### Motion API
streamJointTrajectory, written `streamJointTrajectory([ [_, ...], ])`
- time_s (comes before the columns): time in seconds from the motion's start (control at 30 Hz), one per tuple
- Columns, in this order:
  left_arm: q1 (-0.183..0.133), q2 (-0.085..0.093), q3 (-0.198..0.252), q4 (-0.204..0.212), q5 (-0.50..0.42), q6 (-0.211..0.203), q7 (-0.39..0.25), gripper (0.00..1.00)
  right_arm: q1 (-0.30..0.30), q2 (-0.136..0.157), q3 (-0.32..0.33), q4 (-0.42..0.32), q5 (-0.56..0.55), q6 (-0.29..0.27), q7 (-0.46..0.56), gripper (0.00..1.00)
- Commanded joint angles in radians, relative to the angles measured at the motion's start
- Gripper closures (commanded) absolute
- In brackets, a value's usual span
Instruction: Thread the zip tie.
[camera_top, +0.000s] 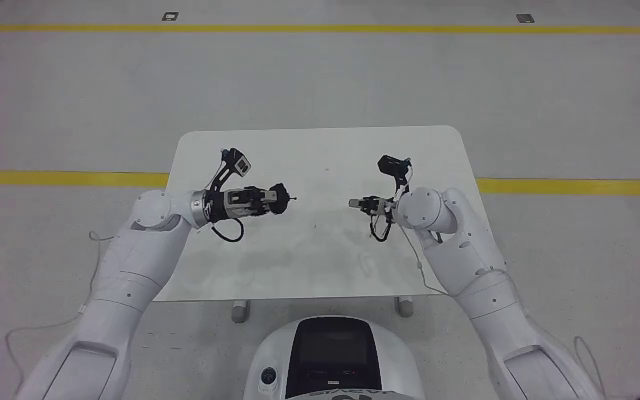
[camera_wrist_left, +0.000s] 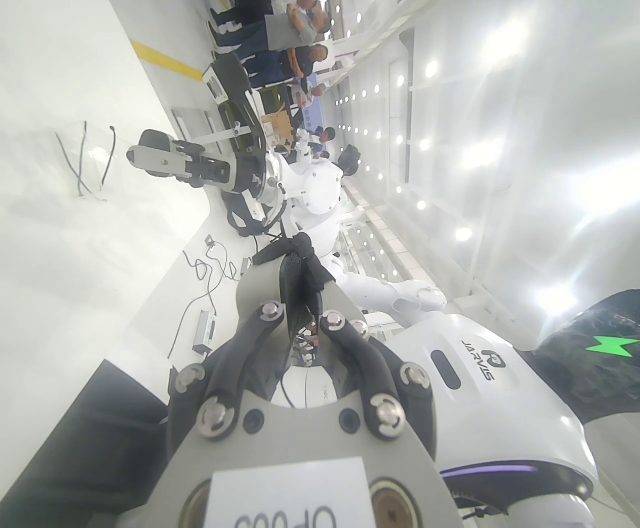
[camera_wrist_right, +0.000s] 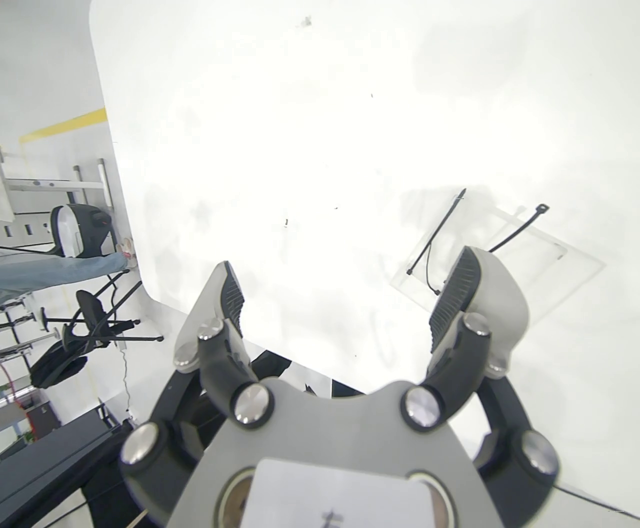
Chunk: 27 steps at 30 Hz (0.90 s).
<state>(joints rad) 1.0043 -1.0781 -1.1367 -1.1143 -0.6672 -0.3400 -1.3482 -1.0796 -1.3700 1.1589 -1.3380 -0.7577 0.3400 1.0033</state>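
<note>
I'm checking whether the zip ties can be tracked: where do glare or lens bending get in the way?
Right wrist view: glare washes out the white table, yet the thin black zip ties in the clear plastic tray stand out. Left wrist view: the ceiling lights flare and the table's edge bows. Top view: even light, no flare.

Three thin black zip ties (camera_wrist_right: 437, 231) lie flat and loose on a clear tray (camera_wrist_right: 560, 280), none threaded into a loop. Two cross each other, one straight, one curved. The third (camera_wrist_right: 520, 227) lies just beside them, its square head (camera_wrist_right: 541, 207) showing and its tail hidden.
</note>
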Motion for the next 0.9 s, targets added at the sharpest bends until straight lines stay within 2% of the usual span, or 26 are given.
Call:
streamJointTrajectory([
  [0.0, -0.004, -0.004, 0.003, 0.006, -0.01, 0.0, -0.016, 1.0, -0.001, -0.003, 0.003, 0.0, -0.004, 0.0, -0.001, 0.0],
  [0.2, -0.004, -0.004, 0.003, 0.006, -0.01, 0.0, -0.016, 1.0, -0.007, -0.003, 0.004, 0.003, 0.0, -0.003, -0.013, 0.0],
  [0.37, -0.004, -0.004, 0.003, 0.006, -0.01, 0.0, -0.016, 1.0, 0.034, -0.007, 0.022, 0.067, -0.073, 0.0, 0.052, 0.0],
  [0.57, -0.004, -0.004, 0.003, 0.006, -0.01, 0.0, -0.016, 1.0, 0.072, -0.039, 0.039, 0.126, -0.161, 0.0, 0.168, 0.0],
  [0.7, -0.004, -0.004, 0.003, 0.006, -0.01, 0.0, -0.016, 1.0, 0.083, -0.069, 0.066, 0.155, -0.192, 0.0, 0.195, 0.0],
  [0.87, -0.004, -0.004, 0.003, 0.006, -0.01, 0.0, -0.016, 1.0, 0.082, -0.072, 0.071, 0.155, -0.193, 0.0, 0.193, 0.0],
])
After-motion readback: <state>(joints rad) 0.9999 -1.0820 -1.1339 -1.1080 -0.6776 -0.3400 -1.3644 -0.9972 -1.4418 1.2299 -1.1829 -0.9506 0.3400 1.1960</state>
